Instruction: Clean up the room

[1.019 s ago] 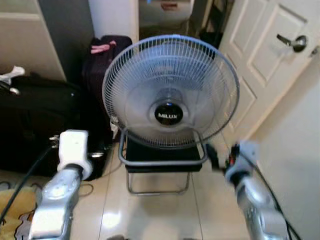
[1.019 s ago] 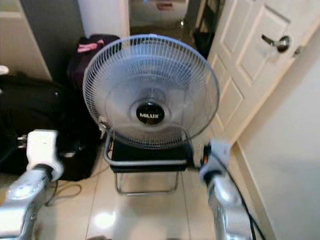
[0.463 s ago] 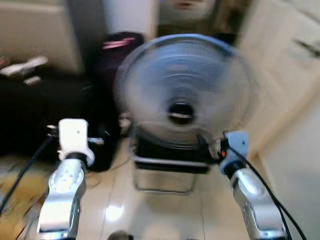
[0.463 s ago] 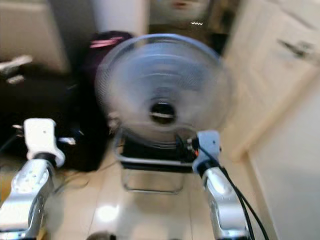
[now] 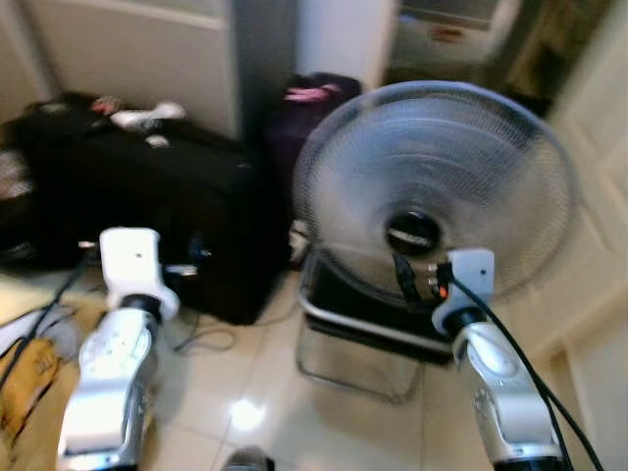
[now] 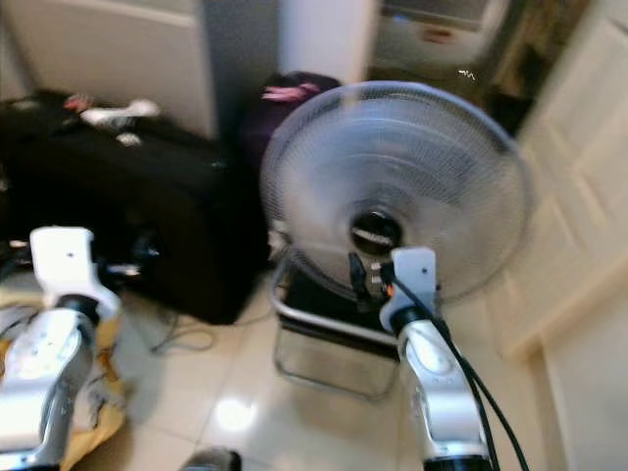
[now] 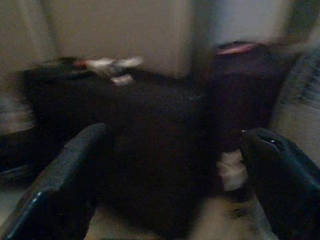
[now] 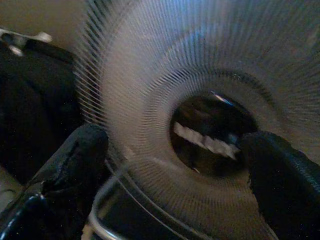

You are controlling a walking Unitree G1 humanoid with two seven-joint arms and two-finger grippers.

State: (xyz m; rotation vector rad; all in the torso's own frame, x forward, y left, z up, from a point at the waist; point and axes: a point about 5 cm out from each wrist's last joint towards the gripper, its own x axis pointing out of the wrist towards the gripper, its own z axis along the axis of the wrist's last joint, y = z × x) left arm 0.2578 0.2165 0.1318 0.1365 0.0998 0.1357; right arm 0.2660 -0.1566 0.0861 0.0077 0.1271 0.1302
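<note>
— Pincers first: where are they?
— Left pincer (image 7: 165,200) gapes empty toward the black suitcase (image 5: 147,196); right pincer (image 8: 170,185) gapes before the fan (image 5: 437,191).
— Advice?
— I'd slow down and take the metal frame (image 5: 363,329), not the grille. The fan stands upright on the black chair, facing me.

My head cameras look forward and down at the round grey wire-grilled fan (image 5: 432,191). My right wrist camera faces its grille close up; my left wrist camera faces the black fabric suitcase (image 7: 150,150) nearby.
</note>
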